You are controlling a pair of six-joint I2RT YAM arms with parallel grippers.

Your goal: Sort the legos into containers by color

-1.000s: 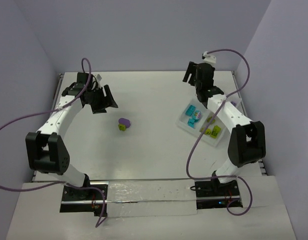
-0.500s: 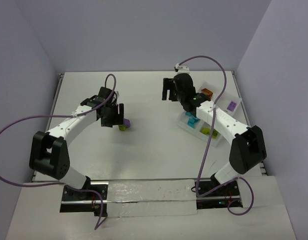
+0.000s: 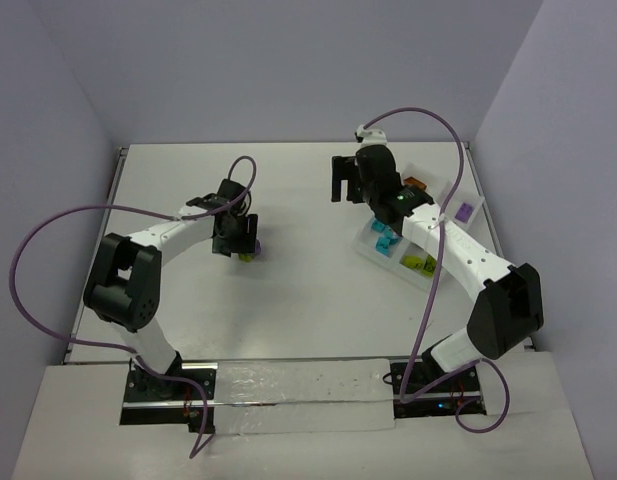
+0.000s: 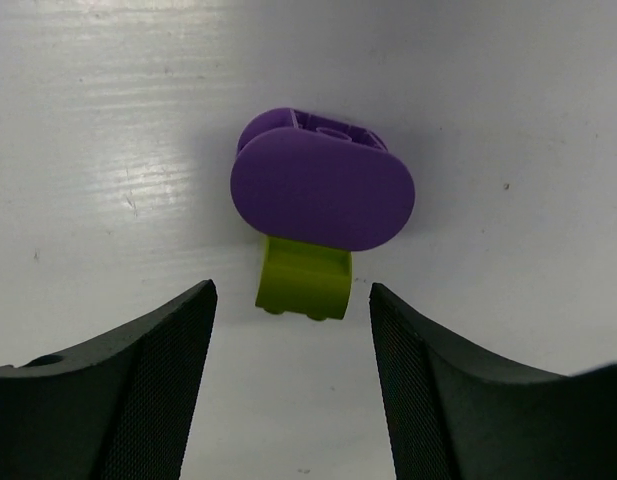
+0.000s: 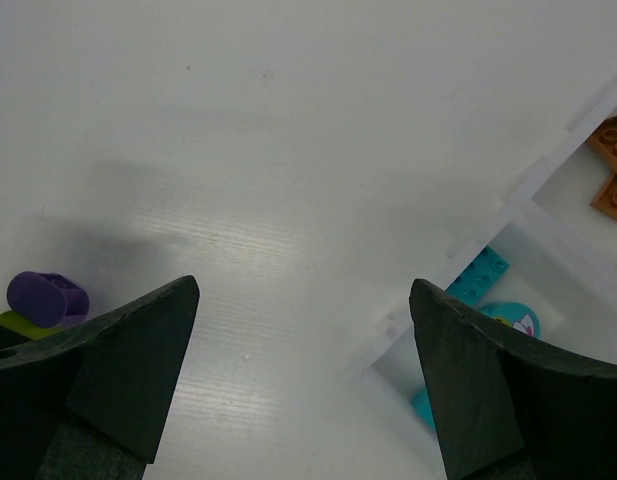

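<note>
A purple lego (image 4: 323, 187) sits stacked on a lime green lego (image 4: 304, 280) on the table; the clump also shows in the top view (image 3: 250, 249) and the right wrist view (image 5: 46, 299). My left gripper (image 4: 290, 320) is open just above the clump, its jaws on either side of the green brick, not touching. My right gripper (image 5: 303, 320) is open and empty over bare table left of the white divided tray (image 3: 366, 247). The tray holds cyan legos (image 5: 478, 278), orange legos (image 5: 616, 168), lime green legos (image 3: 423, 264) and a purple lego (image 3: 465, 212).
The tray lies at the right of the table, near the right wall. Purple cables loop from both arms over the table. The table's far edge meets the back wall.
My left gripper has come down over the purple-and-green clump. My right gripper has moved left and nearer, off the tray's far corner.
</note>
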